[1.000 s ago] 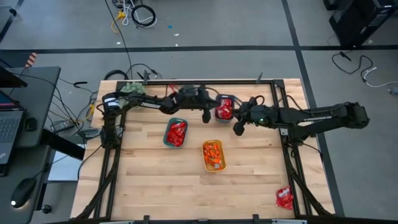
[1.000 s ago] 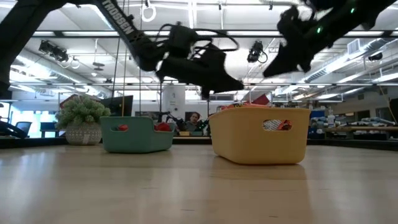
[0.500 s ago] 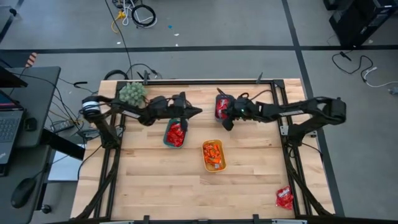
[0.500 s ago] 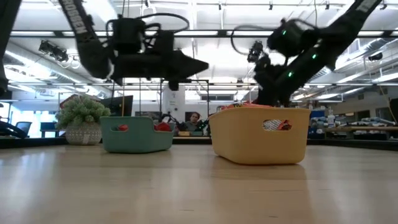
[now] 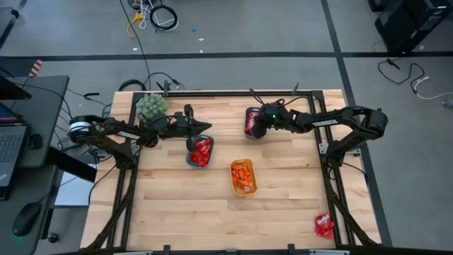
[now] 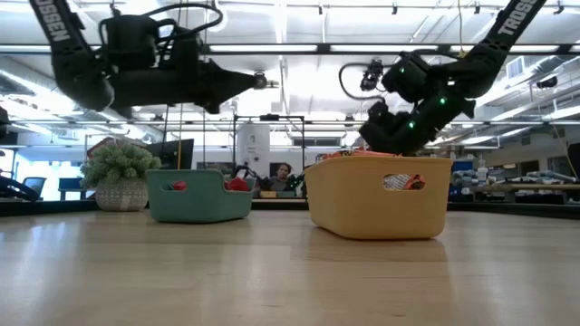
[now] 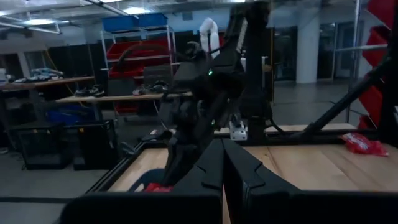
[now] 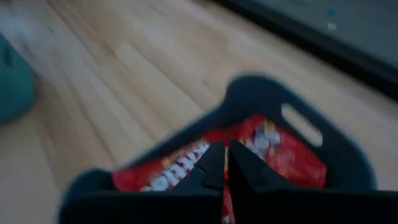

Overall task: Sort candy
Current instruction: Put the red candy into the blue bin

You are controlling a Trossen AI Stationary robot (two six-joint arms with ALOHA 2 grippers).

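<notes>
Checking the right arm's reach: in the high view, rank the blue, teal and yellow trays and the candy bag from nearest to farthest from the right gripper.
1. Blue tray, directly under the right gripper.
2. Yellow tray, table centre.
3. Teal tray, leftward.
4. Candy bag, near right corner.

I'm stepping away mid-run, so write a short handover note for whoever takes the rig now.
Left claw: shut, empty, hanging above the teal tray.
Right claw: shut, empty, over the blue tray, tips just above its candy.
Done: red candies in the teal tray, orange candies in the yellow tray.
Left: the blue tray still holds red-wrapped candy; a red packet lies at the table's near right corner.
</notes>
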